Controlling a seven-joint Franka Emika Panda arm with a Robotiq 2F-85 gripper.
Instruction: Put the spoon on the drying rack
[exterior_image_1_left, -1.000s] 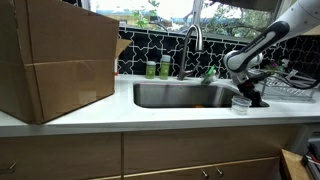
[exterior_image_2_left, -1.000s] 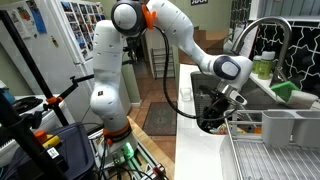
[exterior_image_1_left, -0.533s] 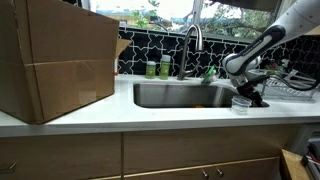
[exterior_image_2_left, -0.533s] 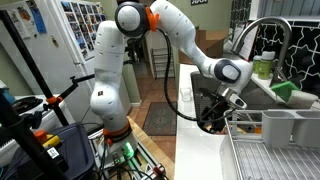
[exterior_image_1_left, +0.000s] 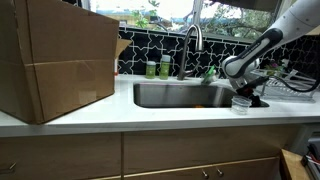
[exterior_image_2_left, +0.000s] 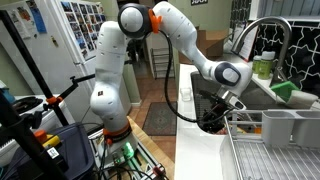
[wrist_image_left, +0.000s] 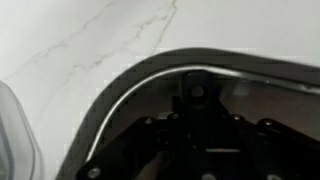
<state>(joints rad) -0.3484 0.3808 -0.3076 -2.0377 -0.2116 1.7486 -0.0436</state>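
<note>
The wire drying rack (exterior_image_1_left: 292, 88) stands on the counter to the right of the sink; in an exterior view it fills the near corner (exterior_image_2_left: 275, 155). My gripper (exterior_image_1_left: 255, 99) hangs low at the sink's corner beside the rack, and also shows in an exterior view (exterior_image_2_left: 212, 123). In the wrist view the gripper (wrist_image_left: 195, 115) is a dark mass over the sink's rounded rim (wrist_image_left: 110, 110), and its jaws are too dark to read. I cannot make out the spoon in any view.
A steel sink (exterior_image_1_left: 180, 96) with a tall faucet (exterior_image_1_left: 193, 45) sits mid-counter. A small clear cup (exterior_image_1_left: 241, 103) stands on the counter by the gripper, at the wrist view's left edge (wrist_image_left: 15, 130). A big cardboard box (exterior_image_1_left: 55, 60) fills the left counter. Bottles (exterior_image_1_left: 158, 68) stand behind the sink.
The arm has shifted a little and the gripper has sunk slightly at the sink's corner. Nothing else has moved.
</note>
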